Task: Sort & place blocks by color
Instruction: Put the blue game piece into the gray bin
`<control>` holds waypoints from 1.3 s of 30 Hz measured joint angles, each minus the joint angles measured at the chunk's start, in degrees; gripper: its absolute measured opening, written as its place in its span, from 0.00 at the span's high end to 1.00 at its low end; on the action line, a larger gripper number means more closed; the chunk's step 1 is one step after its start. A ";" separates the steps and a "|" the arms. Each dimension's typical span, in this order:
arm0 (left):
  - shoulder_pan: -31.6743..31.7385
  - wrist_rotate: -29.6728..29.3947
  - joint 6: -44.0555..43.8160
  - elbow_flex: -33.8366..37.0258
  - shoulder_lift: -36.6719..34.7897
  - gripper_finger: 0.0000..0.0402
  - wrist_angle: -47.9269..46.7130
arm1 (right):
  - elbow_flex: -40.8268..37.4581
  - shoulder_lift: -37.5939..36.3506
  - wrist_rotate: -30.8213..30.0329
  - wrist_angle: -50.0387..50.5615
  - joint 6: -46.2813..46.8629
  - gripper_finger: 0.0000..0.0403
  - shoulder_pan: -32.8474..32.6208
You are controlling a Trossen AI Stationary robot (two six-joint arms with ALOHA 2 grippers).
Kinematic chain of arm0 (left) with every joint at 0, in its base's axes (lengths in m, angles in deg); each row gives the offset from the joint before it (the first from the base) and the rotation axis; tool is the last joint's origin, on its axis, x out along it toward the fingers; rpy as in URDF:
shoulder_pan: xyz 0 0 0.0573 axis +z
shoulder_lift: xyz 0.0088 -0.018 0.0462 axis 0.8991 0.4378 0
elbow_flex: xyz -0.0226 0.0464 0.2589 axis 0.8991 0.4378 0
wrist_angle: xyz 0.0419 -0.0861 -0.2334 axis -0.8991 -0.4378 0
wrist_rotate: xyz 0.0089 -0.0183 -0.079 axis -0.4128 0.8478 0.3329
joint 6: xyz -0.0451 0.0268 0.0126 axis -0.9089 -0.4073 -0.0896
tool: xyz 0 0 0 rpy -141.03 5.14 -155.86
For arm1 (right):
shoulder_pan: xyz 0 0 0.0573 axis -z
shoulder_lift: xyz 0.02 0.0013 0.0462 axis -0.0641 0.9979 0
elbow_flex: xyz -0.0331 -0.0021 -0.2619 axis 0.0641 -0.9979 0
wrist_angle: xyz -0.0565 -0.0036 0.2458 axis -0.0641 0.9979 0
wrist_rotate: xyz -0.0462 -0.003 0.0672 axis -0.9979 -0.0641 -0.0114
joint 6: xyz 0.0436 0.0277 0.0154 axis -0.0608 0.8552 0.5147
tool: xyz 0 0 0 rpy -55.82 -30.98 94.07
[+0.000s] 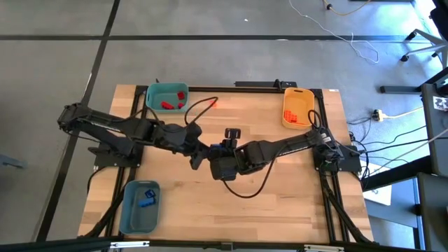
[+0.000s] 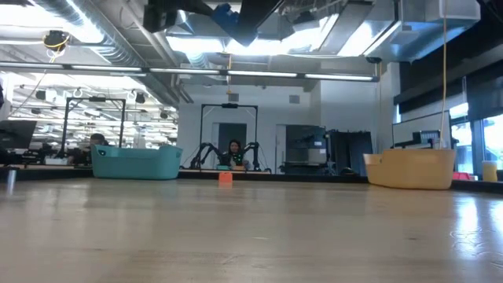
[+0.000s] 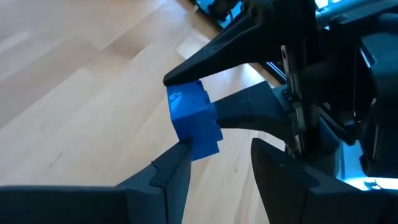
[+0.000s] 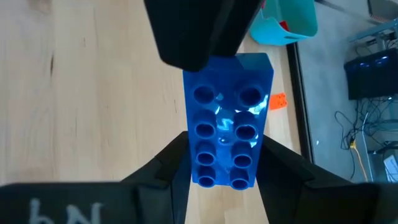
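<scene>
A blue block [image 4: 225, 134] with two rows of round holes hangs in the air over the middle of the table, and my right gripper [image 4: 224, 163] is shut on it. My left gripper [image 3: 221, 149] meets it from the table's left side and is open. One of its fingers [image 4: 186, 37] lies over the block's far end, and a gap shows between the block and the other finger. In the high view the two grippers meet at mid-table [image 1: 210, 150]. A lone orange block [image 1: 213, 103] lies flat on the wood at the far side. My right gripper pinches the blue block's two long sides [image 4: 194, 158] between its two fingers, at the end nearer the wrist. The fingers slant down from the table's right and lie along the block. The block is lifted clear of the table and sticks out beyond the fingertips. My left gripper has one fingertip [image 3: 180, 155] at the block's free end [image 3: 202, 144]; I cannot tell whether it touches.
A teal bin [image 1: 155, 94] at the far left holds red blocks [image 1: 171, 105]. A yellow-orange bin [image 1: 287, 105] at the far right holds orange blocks [image 1: 294, 117]. A grey-blue bin [image 1: 129, 210] at the near left holds two blue blocks [image 1: 148, 198]. Black cables loop across mid-table.
</scene>
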 joint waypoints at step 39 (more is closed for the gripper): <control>0.05 -6.44 -1.24 0.01 0.85 0.60 0.96 | -0.06 -0.04 -0.32 -3.49 -0.95 0.65 -0.37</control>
